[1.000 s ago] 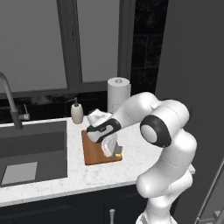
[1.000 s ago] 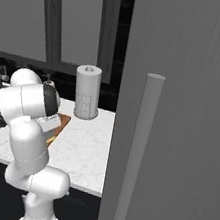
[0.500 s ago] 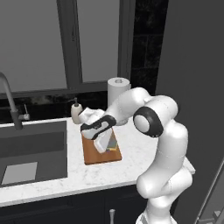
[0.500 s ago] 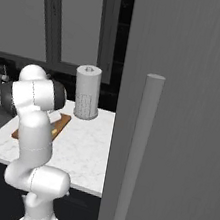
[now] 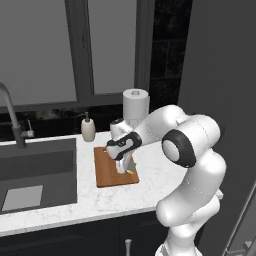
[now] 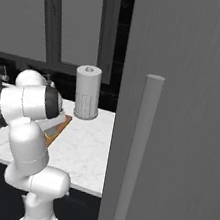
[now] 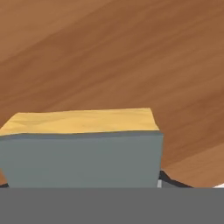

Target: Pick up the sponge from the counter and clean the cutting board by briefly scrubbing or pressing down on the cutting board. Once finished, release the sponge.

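The cutting board [image 5: 114, 166] lies flat on the counter [image 5: 60, 210], just right of the dark inset sink [image 5: 35, 172]; all places below are given from this board. The gripper [image 5: 127, 167] is down over the board's right half, pinching the sponge [image 5: 130, 166] between its fingers. In the left base view the sponge's yellow body shows low at the board's right edge, on or just above the wood; contact cannot be confirmed from there. In the hand view the sponge [image 7: 83, 146] sits close to the camera, yellow layer toward the wood [image 7: 131, 57] and grey layer toward the hand, with brown grain behind it.

Inside the sink, left of the board, a pale grey rectangular mat [image 5: 21, 197] lies on the basin floor. A tap [image 5: 12, 115] rises behind the sink. Behind the board's far left corner stands 1 soap dispenser bottle [image 5: 88, 128]; its contents cannot be seen. Behind the board's far right corner stands 1 paper towel roll [image 5: 136, 106], upright; in the right base view it [image 6: 87, 92] is just beyond the board's visible end [image 6: 58, 128].
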